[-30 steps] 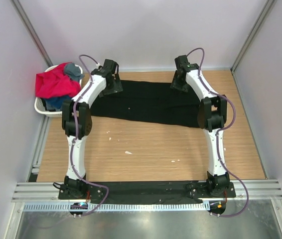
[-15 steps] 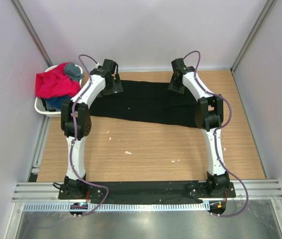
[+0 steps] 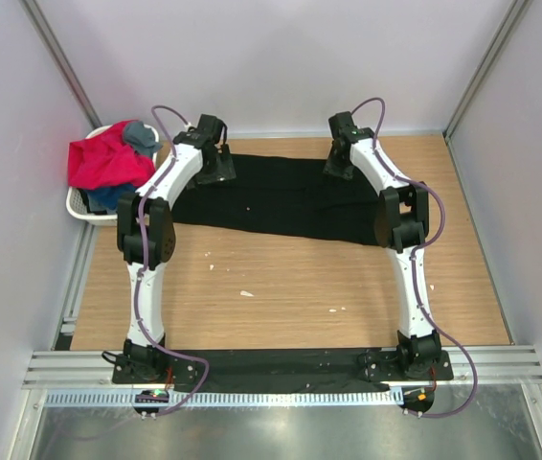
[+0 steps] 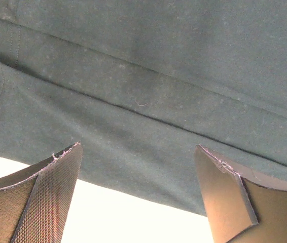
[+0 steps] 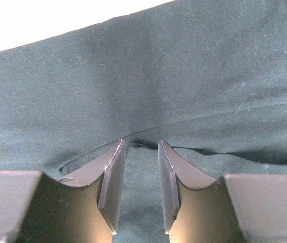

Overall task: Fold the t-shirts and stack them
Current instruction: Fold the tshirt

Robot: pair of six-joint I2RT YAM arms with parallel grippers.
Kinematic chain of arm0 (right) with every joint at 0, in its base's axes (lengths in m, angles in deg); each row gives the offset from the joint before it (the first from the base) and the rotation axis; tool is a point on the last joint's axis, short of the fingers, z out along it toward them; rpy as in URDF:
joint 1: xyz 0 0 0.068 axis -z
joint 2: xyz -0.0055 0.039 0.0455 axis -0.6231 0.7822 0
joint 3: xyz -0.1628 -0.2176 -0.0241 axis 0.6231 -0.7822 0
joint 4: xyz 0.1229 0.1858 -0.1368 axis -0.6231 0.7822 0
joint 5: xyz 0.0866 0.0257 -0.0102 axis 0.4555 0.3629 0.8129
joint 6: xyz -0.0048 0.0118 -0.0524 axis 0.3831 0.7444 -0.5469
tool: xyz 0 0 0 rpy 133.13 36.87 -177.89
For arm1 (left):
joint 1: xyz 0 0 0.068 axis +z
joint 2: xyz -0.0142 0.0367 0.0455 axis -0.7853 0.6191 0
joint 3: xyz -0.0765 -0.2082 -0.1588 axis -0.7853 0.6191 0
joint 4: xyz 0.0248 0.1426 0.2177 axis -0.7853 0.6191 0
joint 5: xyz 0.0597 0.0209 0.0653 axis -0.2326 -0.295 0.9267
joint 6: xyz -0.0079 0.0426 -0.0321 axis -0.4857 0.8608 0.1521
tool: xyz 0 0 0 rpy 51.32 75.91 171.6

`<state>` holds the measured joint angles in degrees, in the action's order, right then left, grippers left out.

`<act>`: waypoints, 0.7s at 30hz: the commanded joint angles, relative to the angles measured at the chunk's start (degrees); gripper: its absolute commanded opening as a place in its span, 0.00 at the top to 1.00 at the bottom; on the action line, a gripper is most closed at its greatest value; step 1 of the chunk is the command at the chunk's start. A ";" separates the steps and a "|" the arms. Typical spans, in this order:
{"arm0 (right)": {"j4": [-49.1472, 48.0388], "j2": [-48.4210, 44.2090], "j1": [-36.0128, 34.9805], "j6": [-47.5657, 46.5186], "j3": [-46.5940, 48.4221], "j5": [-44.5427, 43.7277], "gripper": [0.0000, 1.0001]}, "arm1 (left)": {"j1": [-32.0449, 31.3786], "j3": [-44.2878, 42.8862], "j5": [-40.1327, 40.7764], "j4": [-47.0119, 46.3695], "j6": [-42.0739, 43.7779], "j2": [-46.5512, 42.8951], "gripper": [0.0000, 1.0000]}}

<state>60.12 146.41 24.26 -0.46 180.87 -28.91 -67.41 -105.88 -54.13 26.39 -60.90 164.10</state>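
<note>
Lying spread across the bench [image 3: 300, 287] toward 12 o'clock, the black t-shirt [image 3: 281, 196] sits under both arms. The left gripper [image 4: 138, 148] holds its jaws wide above the cloth. The right gripper [image 5: 141, 144] has narrow jaws at a raised fold, grip unclear.

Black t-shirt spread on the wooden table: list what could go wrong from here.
1. The right hand has its fingers only narrowly apart, with a pucker of the large black cloth t-shirt between them. So thin a pinch might slip out or catch only one layer.
2. The left hand hangs wide open over the shirt's layered edge. If only the right hand lifts, the cloth would likely skew and crease.
</note>
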 commanded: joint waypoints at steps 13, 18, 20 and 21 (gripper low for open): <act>-2.37 1.57 -0.48 -0.14 1.68 -1.55 0.77 | 0.54 -0.51 1.02 1.97 2.14 -4.94 0.11; -2.45 0.70 -0.48 0.21 3.35 -0.32 0.99 | 0.54 -0.51 0.84 1.88 1.70 -4.85 0.11; -2.63 -0.44 -0.48 0.48 3.53 0.11 0.99 | 0.46 -0.42 0.84 1.88 1.61 -5.03 0.11; -3.41 -0.97 -0.48 0.48 3.27 0.38 0.99 | 0.54 -0.25 0.76 1.79 1.53 -5.03 0.11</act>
<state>58.74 148.66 24.13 -0.26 181.52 -28.83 -67.36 -105.88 -53.86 27.92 -59.50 163.01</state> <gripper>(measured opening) 0.025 0.893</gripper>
